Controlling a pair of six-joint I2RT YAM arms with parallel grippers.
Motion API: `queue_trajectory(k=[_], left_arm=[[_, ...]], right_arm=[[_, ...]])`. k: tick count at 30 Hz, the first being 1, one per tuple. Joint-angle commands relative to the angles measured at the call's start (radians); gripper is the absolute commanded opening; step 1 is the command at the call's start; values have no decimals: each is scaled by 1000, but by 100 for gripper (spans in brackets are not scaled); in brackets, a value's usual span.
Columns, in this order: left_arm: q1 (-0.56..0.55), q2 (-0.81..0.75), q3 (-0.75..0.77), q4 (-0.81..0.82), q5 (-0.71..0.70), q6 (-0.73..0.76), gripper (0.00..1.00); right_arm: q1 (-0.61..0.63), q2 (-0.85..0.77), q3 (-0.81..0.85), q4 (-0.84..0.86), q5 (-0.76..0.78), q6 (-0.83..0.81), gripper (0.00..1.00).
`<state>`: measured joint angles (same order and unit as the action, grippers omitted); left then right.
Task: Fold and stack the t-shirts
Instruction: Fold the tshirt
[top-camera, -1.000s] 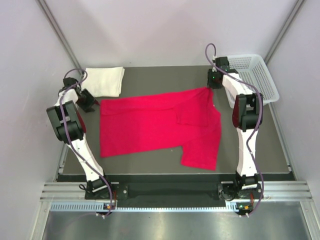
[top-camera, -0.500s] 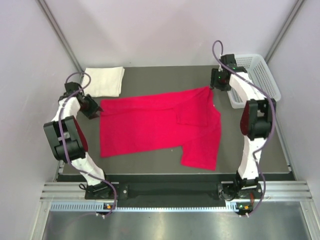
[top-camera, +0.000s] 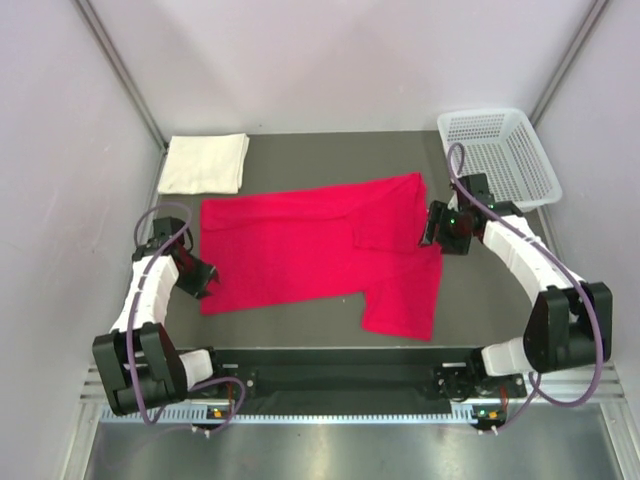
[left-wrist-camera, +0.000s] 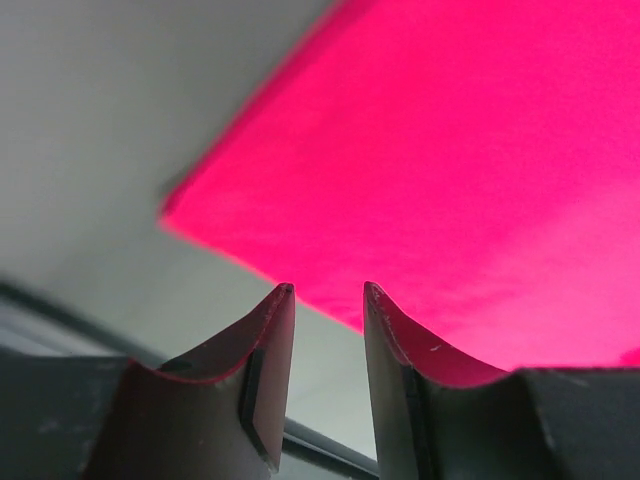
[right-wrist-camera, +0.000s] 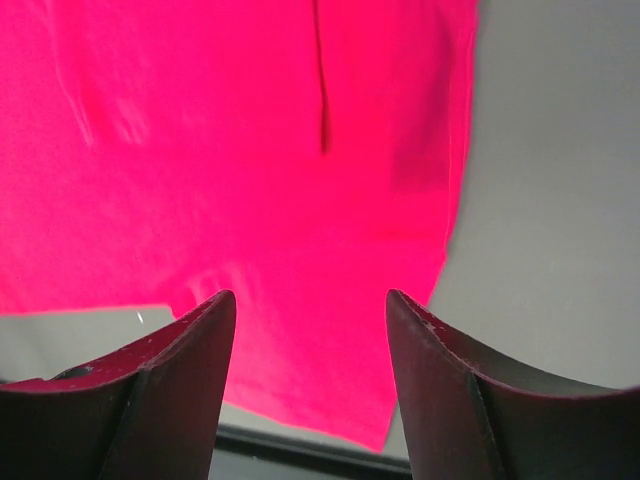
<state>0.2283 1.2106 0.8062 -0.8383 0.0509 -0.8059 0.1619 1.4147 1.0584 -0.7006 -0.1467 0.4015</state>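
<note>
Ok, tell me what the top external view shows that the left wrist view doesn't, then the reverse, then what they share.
Only top external: the folded cream-white t-shirt at the far left corner of the table, the white mesh basket at far right, and the right gripper at the right edge of the red t-shirt. Only left wrist: the fingers of the left gripper close up, slightly apart with nothing between them, a shirt corner ahead. Both: the red t-shirt on the table, and the left gripper by its left edge.
</note>
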Motion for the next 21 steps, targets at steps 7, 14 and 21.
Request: queue_trajectory(k=[7, 14, 21], left_arm=[[72, 35, -65, -135, -114, -167, 38], [109, 109, -71, -111, -143, -182, 40], [137, 142, -84, -41, -168, -182, 45]], right_arm=[[7, -149, -142, -13, -82, 46, 66], [-4, -177, -244, 6, -99, 48, 68], [-67, -186, -270, 4, -143, 13, 70]])
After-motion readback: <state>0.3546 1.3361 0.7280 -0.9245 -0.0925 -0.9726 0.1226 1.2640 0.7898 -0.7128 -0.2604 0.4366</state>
